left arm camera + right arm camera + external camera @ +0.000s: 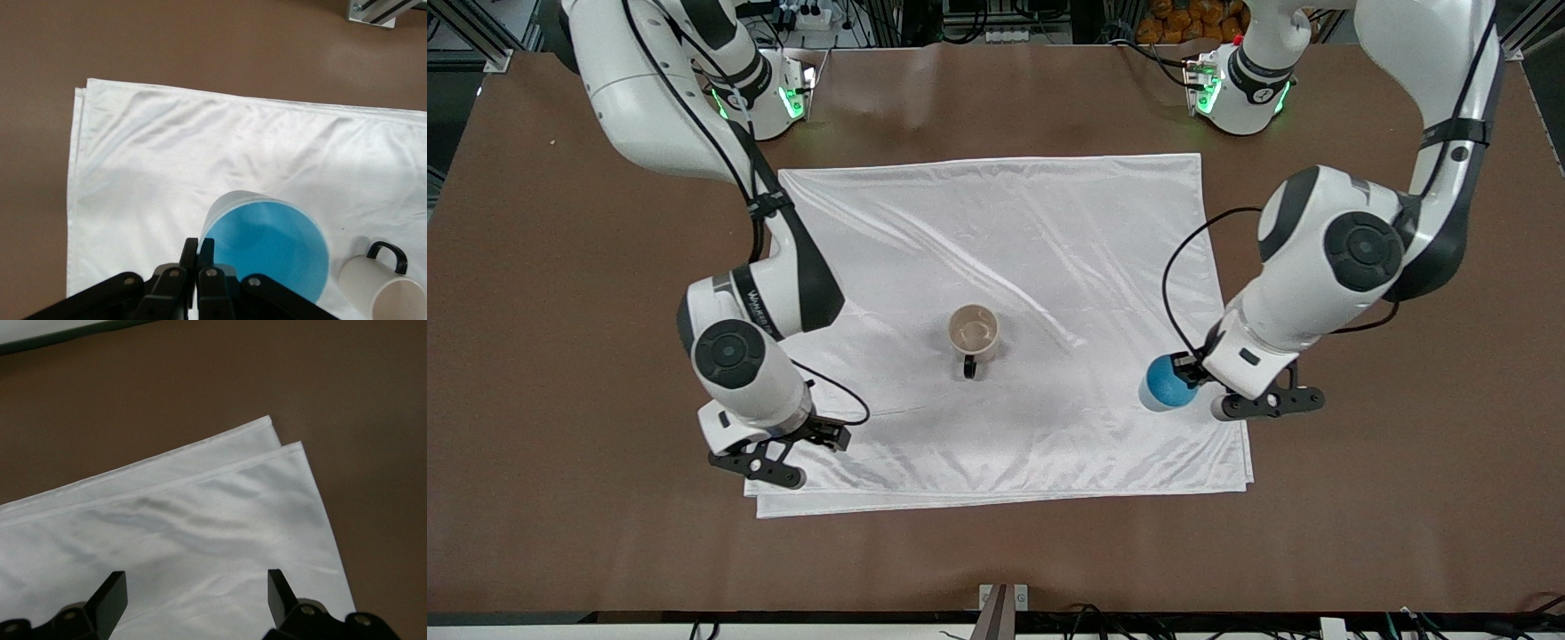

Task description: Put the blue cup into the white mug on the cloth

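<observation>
The blue cup is at the cloth's edge toward the left arm's end. My left gripper is shut on its rim, one finger inside and one outside, as the left wrist view shows. The cup hangs well above the cloth. The white mug stands upright near the middle of the cloth, its black handle toward the front camera; it also shows in the left wrist view. My right gripper is open and empty over the cloth's corner.
The brown table surrounds the cloth on all sides. The cloth is folded in layers, with stacked edges showing along its side nearest the front camera. The arms' bases stand at the table's edge farthest from that camera.
</observation>
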Robot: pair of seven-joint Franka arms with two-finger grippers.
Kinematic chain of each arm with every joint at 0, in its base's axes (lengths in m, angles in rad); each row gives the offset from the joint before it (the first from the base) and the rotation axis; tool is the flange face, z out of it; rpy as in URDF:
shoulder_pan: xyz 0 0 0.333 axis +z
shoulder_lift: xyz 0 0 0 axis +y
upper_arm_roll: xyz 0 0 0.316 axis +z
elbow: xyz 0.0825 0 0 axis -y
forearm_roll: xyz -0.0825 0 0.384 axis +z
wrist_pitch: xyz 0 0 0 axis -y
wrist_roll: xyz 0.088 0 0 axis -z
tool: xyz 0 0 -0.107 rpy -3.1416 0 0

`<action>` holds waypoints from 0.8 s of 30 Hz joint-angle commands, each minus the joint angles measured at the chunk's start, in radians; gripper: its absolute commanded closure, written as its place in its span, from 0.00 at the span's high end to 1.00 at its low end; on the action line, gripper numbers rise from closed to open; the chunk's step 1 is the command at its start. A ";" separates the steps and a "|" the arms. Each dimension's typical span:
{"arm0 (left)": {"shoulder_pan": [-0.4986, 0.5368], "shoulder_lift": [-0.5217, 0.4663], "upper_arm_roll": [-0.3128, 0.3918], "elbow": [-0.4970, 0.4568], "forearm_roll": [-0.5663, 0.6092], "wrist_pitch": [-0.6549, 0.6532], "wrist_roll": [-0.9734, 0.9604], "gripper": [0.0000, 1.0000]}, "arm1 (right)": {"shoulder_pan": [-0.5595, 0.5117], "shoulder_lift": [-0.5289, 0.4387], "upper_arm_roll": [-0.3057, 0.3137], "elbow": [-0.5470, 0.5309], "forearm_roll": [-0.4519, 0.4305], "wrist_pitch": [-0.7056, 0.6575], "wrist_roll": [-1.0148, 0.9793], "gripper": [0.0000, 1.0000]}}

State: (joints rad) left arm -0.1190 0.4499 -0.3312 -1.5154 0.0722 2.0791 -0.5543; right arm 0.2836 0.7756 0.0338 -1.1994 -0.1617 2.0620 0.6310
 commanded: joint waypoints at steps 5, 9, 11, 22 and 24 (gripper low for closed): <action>-0.125 -0.007 0.007 -0.003 0.043 -0.013 -0.222 0.00 | -0.130 -0.036 0.021 0.000 0.034 -0.043 -0.215 0.94; -0.175 -0.004 0.015 0.003 0.043 -0.014 -0.282 0.00 | -0.176 -0.047 0.018 0.000 0.031 -0.077 -0.303 0.96; -0.195 0.000 0.015 0.003 0.043 -0.013 -0.308 0.00 | -0.193 -0.061 0.015 -0.002 0.031 -0.089 -0.355 0.98; -0.301 0.067 0.021 0.053 0.066 -0.011 -0.473 0.00 | -0.271 -0.133 0.008 -0.020 0.064 -0.158 -0.508 1.00; -0.320 0.078 0.021 0.055 0.067 -0.008 -0.495 0.00 | -0.284 -0.154 0.011 -0.023 0.064 -0.175 -0.508 1.00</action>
State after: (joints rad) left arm -0.3978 0.4834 -0.3234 -1.5106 0.1056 2.0778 -0.9762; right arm 0.0246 0.6850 0.0321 -1.1938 -0.1242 1.9221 0.1488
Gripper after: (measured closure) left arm 0.965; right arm 0.000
